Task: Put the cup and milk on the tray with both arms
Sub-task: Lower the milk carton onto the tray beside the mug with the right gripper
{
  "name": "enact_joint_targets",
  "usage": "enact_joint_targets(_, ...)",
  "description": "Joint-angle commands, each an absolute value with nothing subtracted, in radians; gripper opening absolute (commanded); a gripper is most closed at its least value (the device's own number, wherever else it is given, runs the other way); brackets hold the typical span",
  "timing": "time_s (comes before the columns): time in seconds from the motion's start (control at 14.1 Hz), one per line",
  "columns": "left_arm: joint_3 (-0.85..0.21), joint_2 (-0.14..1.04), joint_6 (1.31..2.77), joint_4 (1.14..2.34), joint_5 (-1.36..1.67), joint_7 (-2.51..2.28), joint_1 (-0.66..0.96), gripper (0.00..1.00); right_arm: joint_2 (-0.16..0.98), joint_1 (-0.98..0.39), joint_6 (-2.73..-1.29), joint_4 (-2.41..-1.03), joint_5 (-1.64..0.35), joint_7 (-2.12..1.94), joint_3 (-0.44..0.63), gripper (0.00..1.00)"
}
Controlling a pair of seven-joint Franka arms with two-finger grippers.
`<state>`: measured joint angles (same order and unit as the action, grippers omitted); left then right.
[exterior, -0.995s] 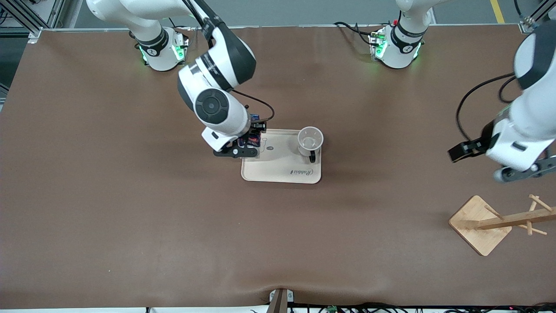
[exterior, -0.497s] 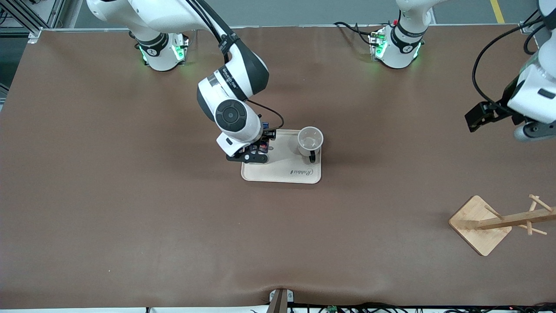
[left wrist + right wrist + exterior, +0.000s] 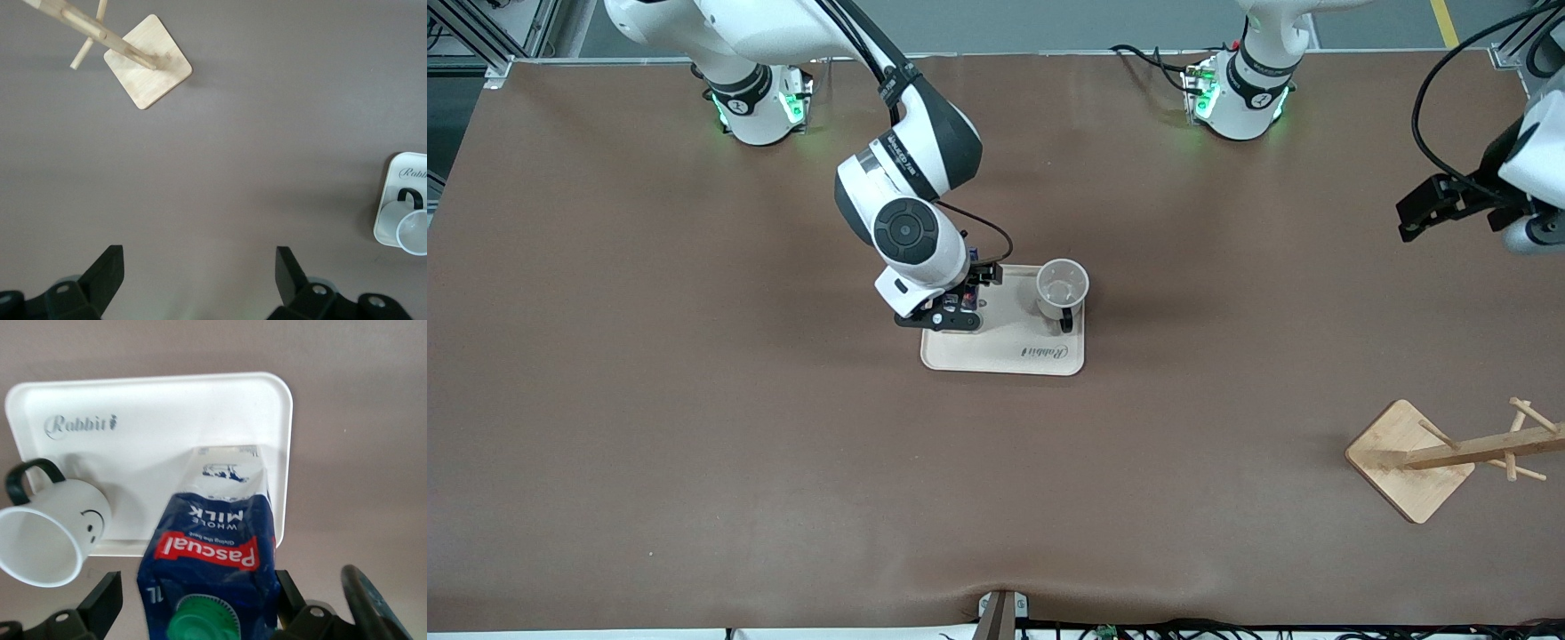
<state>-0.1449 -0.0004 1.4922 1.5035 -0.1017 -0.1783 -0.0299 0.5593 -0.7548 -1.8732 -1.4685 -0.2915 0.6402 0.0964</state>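
Right gripper [image 3: 959,307] low, jaws apart, left gripper [image 3: 200,273] raised, jaws wide open

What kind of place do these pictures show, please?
Probably a robotics lab: two bolted-down white arms share a brown-covered table holding only staged props, namely a cream tray with a cup and milk carton, plus a wooden rack.

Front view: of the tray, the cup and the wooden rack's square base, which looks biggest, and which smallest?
1. tray, plainly the largest.
2. wooden rack's square base, clearly smaller than the tray.
3. cup, smallest, standing on the tray.
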Motion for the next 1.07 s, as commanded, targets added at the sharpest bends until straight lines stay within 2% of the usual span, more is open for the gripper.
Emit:
enact_joint_targets(0.0, -0.089, -0.106, 1.532, 1.629, -0.052, -0.160, 0.015, 1.00, 0.558, -0.735, -1.771, -1.370, -0.296, 0.644, 0.107, 1.00)
enact_joint_targets(0.21, -0.090, -0.155, 1.565, 1.698, -0.032, -0.140, 0.026, 1.00, 0.549, -0.666, -1.663, -1.270, -0.288, 0.637, 0.112, 1.00)
enact_joint_targets(0.43, -0.100, -0.147, 1.562, 1.686, -0.005, -0.141, 0.025, 1.00, 0.529, -0.565, -1.513, -1.149, -0.264, 0.551, 0.115, 1.00)
enact_joint_targets(0.57, -0.100, -0.143, 1.560, 1.686, -0.006, -0.143, 0.025, 1.00, 0.512, -0.505, -1.421, -1.079, -0.174, 0.477, 0.118, 1.00)
enact_joint_targets(0.71, -0.104, -0.141, 1.562, 1.684, -0.005, -0.161, 0.029, 1.00, 0.479, -0.454, -1.410, -1.074, -0.063, 0.427, 0.127, 1.00)
enact_joint_targets(0.99, -0.126, -0.152, 1.555, 1.690, -0.003, -0.164, 0.028, 1.00, 0.401, -0.295, -1.408, -1.094, -0.058, 0.345, 0.127, 1.00)
